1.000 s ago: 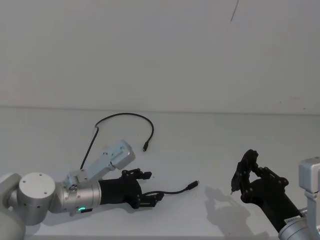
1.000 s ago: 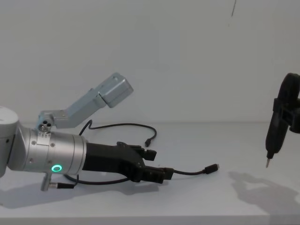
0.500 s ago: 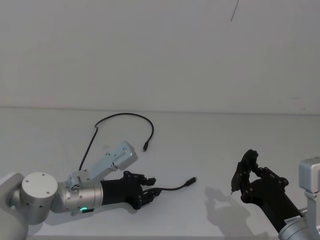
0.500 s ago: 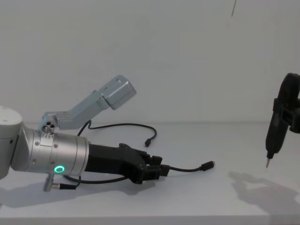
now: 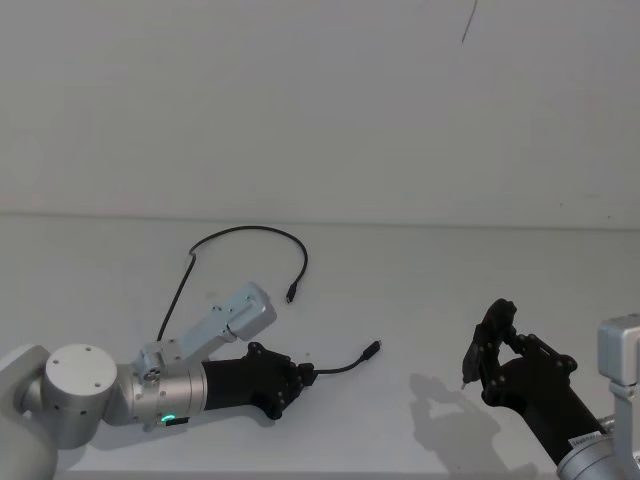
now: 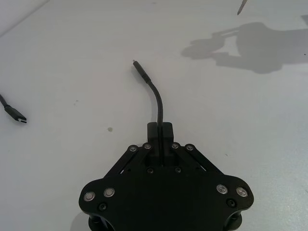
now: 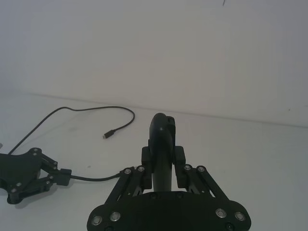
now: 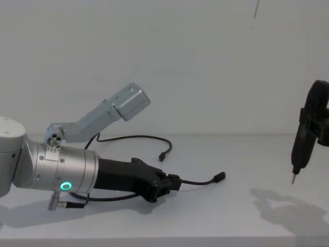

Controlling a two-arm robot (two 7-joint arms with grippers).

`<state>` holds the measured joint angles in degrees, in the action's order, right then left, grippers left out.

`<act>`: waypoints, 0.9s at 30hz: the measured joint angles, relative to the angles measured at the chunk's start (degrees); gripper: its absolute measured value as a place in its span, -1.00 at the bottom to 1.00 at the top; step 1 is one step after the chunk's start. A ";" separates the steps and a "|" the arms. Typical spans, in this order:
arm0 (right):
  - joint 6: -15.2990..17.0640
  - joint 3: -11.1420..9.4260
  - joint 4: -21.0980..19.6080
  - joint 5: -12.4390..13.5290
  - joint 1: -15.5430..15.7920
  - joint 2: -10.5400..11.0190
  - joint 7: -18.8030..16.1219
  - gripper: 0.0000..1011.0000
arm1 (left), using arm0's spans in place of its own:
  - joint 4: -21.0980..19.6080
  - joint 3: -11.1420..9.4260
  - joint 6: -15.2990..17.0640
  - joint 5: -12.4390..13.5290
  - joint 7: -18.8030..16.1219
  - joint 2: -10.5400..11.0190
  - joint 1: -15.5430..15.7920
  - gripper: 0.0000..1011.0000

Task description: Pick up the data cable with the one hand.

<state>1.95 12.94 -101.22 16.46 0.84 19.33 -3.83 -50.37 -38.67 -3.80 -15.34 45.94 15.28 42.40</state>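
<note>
While the left pincer (image 5: 298, 378) sits low at the table's (image 5: 420, 290) near left, clenched on the cable (image 5: 250, 232), its wrist view shows the plug end (image 6: 139, 70) poking beyond. At right, the right pincer (image 5: 497, 345) grips a pointed tool (image 8: 299, 146).

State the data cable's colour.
The data cable is black, clearest in the left wrist view.

A white worktop (image 5: 420, 290) meets a plain white wall (image 5: 300, 110); a short thin dark line (image 5: 468, 22) marks the wall high up.
</note>
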 joint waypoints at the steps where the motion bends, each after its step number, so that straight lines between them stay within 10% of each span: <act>1: 0.00 0.00 0.00 0.00 0.00 0.00 0.00 -0.47 | 0.00 0.00 0.00 0.01 0.00 0.00 0.00 -0.92; 11: 0.00 0.00 0.00 0.01 0.00 0.00 0.00 -0.47 | -3.52 1.15 -0.63 -0.68 -1.04 0.90 -1.42 -0.91; 27: 0.00 0.00 0.00 0.00 0.00 0.00 0.00 -0.47 | -22.31 5.56 1.24 -4.32 -6.35 7.90 -11.15 -0.91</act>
<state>1.95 12.94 -101.23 16.46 0.84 19.33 -3.83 -72.68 -33.11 -2.56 -19.66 39.58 23.18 31.25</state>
